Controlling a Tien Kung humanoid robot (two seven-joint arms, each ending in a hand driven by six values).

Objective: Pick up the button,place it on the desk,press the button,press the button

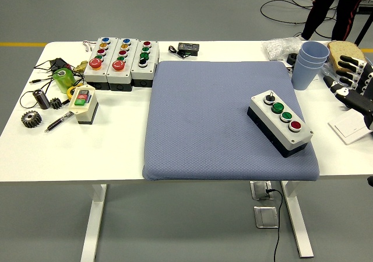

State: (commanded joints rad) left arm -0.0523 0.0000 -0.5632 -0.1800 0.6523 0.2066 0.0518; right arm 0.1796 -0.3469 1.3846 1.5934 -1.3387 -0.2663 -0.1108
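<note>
A white-topped button box (280, 123) with a black base lies on the right part of the blue-grey mat (204, 122), turned at an angle. Its top carries a black selector knob (269, 98), two green buttons (277, 107) and a red button (295, 125) in a row. My right hand (351, 82) comes in at the right edge, to the right of the box and apart from it. Its fingers are relaxed and hold nothing. My left arm is out of the picture.
Stacked blue cups (310, 63) stand just left of my right hand, and a white card (349, 129) lies below it. Three larger button boxes (122, 60), a small two-button box (83, 103), gears (31, 118) and a pen (58, 122) sit at the left. A person's legs (326, 5) show at the top right.
</note>
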